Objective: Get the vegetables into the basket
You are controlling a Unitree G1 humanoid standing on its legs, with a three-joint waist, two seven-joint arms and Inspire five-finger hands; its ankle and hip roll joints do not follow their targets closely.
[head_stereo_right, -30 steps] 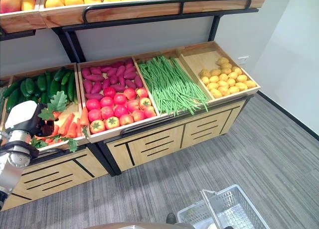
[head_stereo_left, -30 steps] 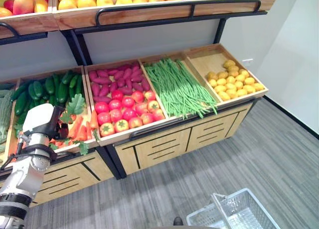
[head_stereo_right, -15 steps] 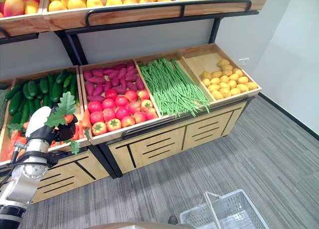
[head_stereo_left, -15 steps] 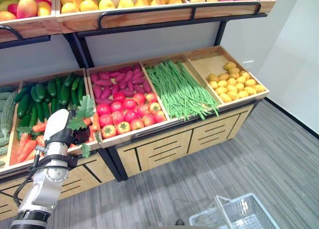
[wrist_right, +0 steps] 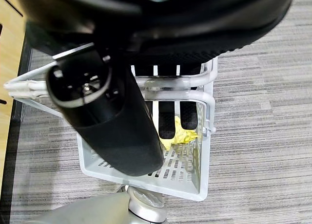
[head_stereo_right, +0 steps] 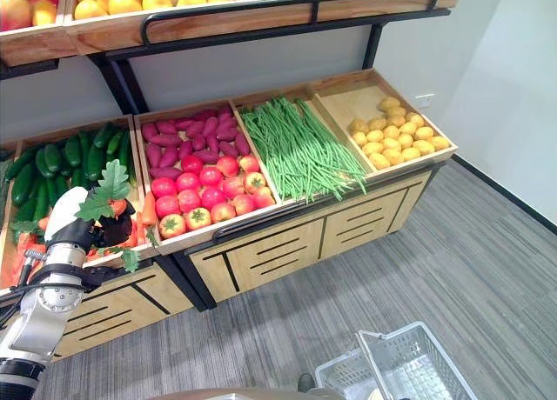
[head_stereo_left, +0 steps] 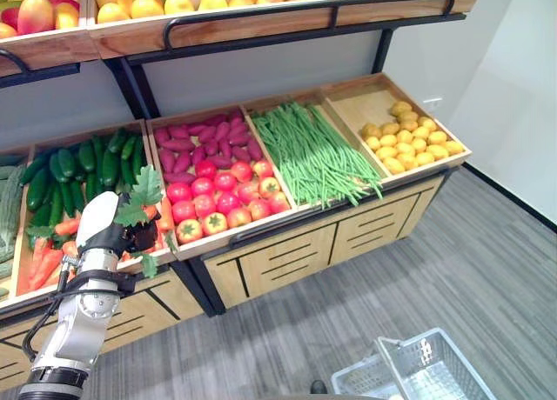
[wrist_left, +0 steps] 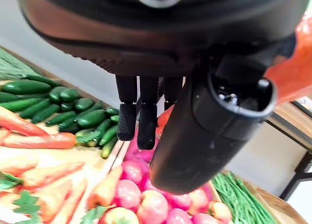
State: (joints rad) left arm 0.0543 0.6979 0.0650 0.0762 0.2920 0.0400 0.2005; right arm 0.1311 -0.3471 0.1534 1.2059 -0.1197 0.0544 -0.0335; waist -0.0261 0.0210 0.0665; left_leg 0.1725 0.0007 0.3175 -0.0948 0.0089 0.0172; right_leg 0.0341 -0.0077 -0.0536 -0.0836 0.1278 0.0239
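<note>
orange carrot point(head_stereo_left: 150, 214) with green leaves sits curled in the left hand point(head_stereo_left: 117, 236) just over the crate point(head_stereo_left: 130, 263), right hand point(wrist_right: 122, 121) hooked on the basket point(head_stereo_right: 409, 365) handle well apart; a loose grip could drop it mid-carry.

A greengrocer's shop: a slanted wooden produce stand point(head_stereo_left: 287, 243) with black metal rails, its bins heaped with dark green cucumbers point(head_stereo_left: 83, 161) at ten o'clock, red tomatoes point(head_stereo_left: 222, 196), long green beans point(head_stereo_left: 313, 152) at twelve and small yellow lemons point(head_stereo_left: 409, 143) at two. A light grey plastic shopping basket point(head_stereo_right: 392, 370) stands on grey carpet at five o'clock.
</note>
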